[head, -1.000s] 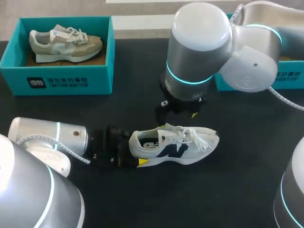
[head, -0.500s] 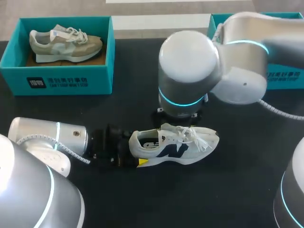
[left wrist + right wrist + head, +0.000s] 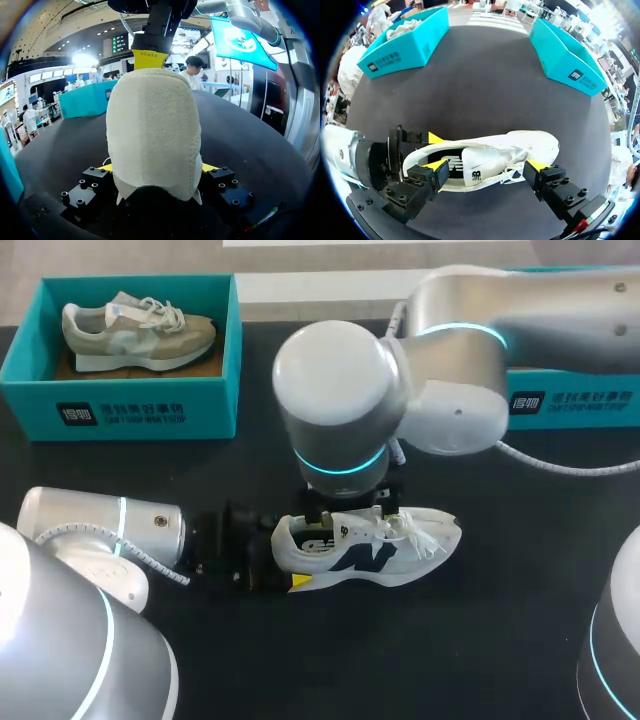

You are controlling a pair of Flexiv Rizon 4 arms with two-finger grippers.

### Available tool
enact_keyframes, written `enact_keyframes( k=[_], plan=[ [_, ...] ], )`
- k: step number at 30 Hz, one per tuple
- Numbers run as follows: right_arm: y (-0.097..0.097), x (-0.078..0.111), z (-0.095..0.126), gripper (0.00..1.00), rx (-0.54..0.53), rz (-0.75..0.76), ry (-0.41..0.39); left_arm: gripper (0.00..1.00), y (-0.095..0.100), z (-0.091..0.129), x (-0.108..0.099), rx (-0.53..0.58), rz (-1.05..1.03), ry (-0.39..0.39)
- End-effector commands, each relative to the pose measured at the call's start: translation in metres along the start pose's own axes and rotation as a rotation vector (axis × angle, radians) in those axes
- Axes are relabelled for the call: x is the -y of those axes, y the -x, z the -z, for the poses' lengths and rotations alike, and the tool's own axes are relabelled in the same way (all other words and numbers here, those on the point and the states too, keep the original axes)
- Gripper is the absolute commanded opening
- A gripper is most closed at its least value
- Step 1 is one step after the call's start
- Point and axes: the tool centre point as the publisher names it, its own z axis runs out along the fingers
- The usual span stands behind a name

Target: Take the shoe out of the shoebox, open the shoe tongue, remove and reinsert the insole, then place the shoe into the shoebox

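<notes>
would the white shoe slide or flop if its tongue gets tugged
Likely won't slide: the left gripper clamps the white shoe at its heel. Its tongue and loose laces look soft, so they'd probably flop.

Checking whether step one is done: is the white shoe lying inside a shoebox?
No: the white shoe lies on the black table, its heel held by the left pincer.
</notes>
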Motion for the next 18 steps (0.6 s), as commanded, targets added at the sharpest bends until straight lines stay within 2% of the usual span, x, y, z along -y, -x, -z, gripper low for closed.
enact_keyframes(
  k=[1,6,14,18],
  plan=[
    [-0.016,0.006,-0.009,1.00,0.146,-0.014,-0.011,0.00,-0.001,0.000,-0.001,-0.001,0.001,0.003],
    [-0.017,0.011,-0.019,1.00,0.207,-0.008,-0.047,0.00,-0.001,0.000,-0.001,-0.001,0.001,0.003],
    [-0.014,0.017,-0.031,1.00,0.241,-0.033,-0.068,0.00,-0.001,0.000,-0.001,-0.001,0.001,0.003],
    [-0.005,0.018,-0.037,1.00,0.302,-0.035,-0.090,0.00,-0.001,0.000,-0.001,-0.001,0.001,0.003]
  ],
)
